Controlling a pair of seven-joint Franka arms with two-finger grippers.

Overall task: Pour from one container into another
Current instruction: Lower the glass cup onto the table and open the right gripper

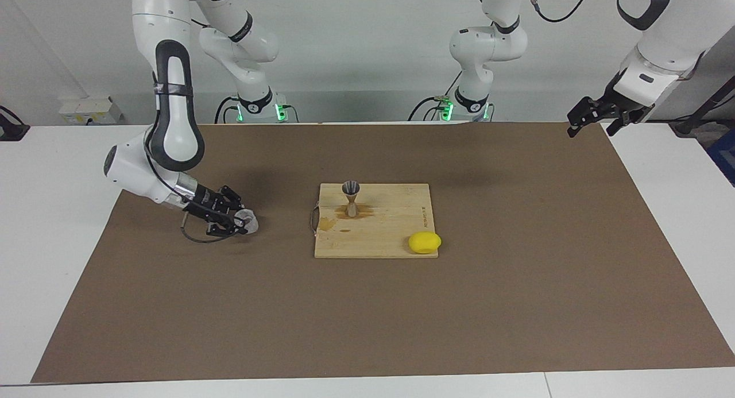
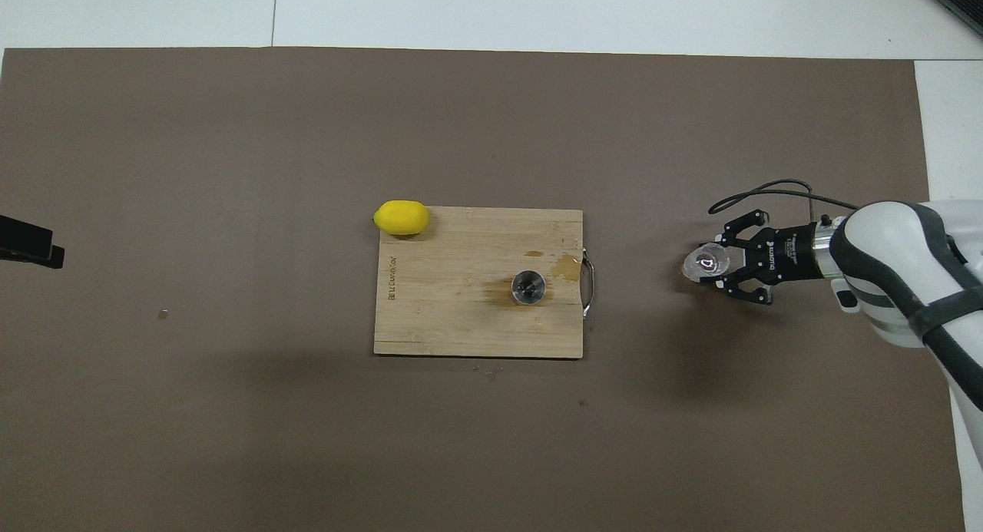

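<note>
The small clear plastic cup (image 1: 248,220) is between the fingers of my right gripper (image 1: 240,221), low over the brown mat, beside the board toward the right arm's end of the table. In the overhead view the cup (image 2: 706,262) sits at the tip of the right gripper (image 2: 722,265). The silvery hourglass jigger (image 1: 351,198) stands upright on the wooden cutting board (image 1: 396,223), apart from the cup; from above the jigger (image 2: 528,287) shows its open mouth. My left gripper (image 1: 587,121) waits in the air over the mat's edge at the left arm's end.
A yellow lemon (image 1: 425,242) lies at the board's corner farthest from the robots, also seen from above (image 2: 401,217). A wet stain (image 2: 567,266) marks the board (image 2: 445,317) near its metal handle (image 2: 589,286). The brown mat (image 1: 517,283) covers the table.
</note>
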